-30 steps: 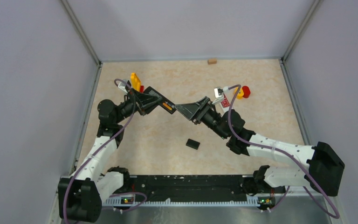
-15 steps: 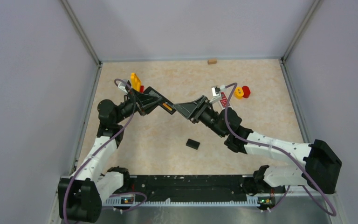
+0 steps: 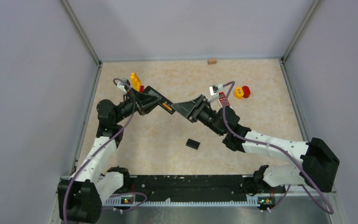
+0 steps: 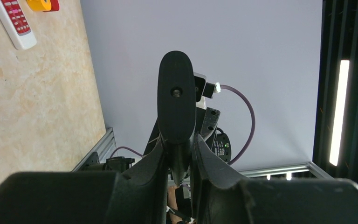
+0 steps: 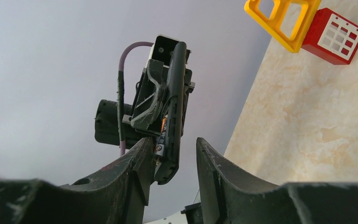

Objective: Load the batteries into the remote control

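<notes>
My left gripper is shut on a black remote control and holds it above the table. An orange and dark battery lies in its open compartment. In the right wrist view the remote control stands edge-on, and the battery shows along its left side. My right gripper is open around the remote's end. Its left finger is against the battery side and a gap remains at the right finger. In the left wrist view the remote control is clamped between the left gripper's fingers.
A small black cover lies on the table in front of the arms. A white remote with red buttons lies behind the right arm, near a yellow ring and a red piece. A yellow block and a wooden block are farther back.
My right gripper has moved left onto the remote's end and its jaws have narrowed. The left gripper and the remote have stayed in place.
</notes>
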